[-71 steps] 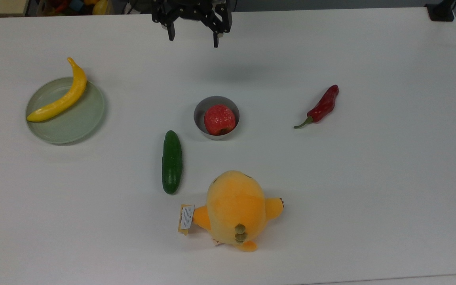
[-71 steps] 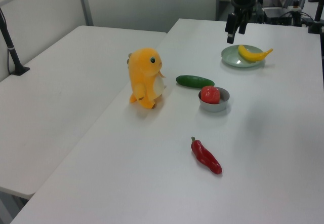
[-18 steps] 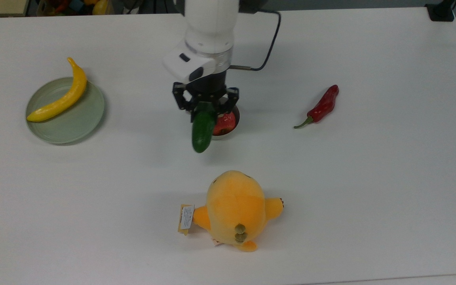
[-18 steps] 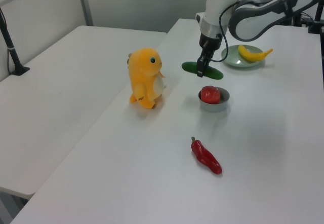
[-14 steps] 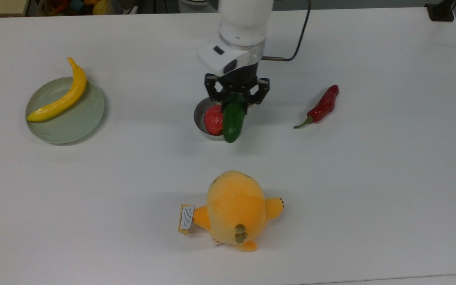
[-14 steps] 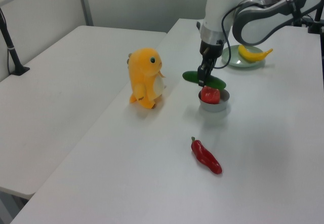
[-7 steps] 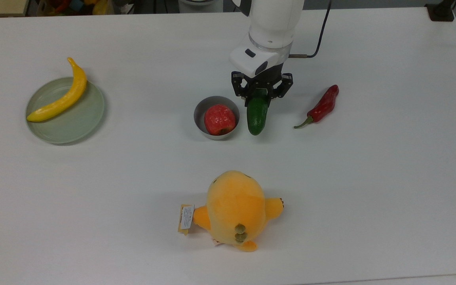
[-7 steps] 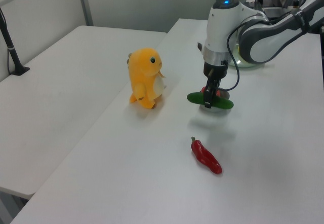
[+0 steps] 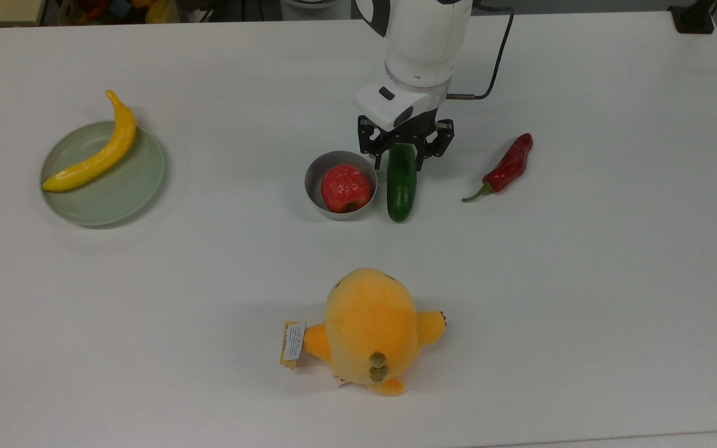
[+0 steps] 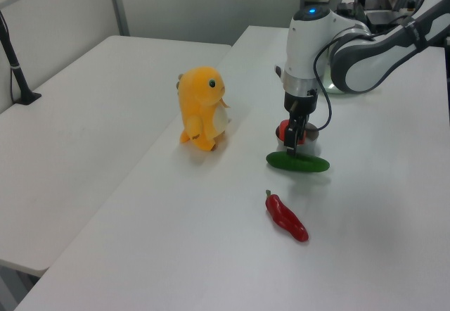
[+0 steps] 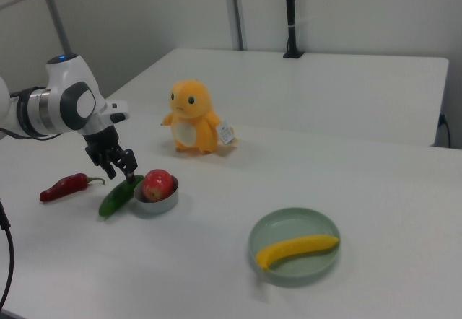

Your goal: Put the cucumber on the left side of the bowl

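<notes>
White desk: my claw (image 9: 403,155) has lowered the cucumber (image 9: 401,184) beside the bowl (image 9: 340,185) at centre frame; fingers released, placement looks done.

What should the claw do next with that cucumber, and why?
Probably leave the cucumber where it is and rise straight up: it seems to lie flat on the table close beside the bowl, on the top view's right, with the claw at its far end.

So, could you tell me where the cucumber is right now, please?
In the top view the cucumber lies on the table just right of the bowl, between it and the red chilli, under the tool.
</notes>
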Robot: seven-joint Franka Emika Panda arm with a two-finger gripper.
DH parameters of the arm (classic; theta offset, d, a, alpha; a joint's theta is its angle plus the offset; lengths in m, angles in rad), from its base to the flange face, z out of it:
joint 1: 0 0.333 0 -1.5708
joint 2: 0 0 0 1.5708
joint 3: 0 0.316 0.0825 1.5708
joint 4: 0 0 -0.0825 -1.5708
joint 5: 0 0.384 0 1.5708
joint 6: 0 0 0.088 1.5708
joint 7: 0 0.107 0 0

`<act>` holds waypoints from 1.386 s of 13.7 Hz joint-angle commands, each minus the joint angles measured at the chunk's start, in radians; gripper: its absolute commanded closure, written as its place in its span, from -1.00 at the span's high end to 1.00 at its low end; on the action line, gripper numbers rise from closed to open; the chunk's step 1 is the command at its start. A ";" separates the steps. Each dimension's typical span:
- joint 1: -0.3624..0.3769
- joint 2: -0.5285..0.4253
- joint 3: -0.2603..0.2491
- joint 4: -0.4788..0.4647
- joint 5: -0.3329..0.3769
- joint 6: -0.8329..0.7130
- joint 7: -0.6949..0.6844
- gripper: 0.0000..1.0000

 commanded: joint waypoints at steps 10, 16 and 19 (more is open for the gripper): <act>-0.017 -0.225 -0.108 0.100 0.021 -0.344 -0.153 1.00; -0.040 -0.281 -0.231 0.226 0.185 -0.515 -0.302 1.00; -0.040 -0.289 -0.231 0.226 0.193 -0.515 -0.297 1.00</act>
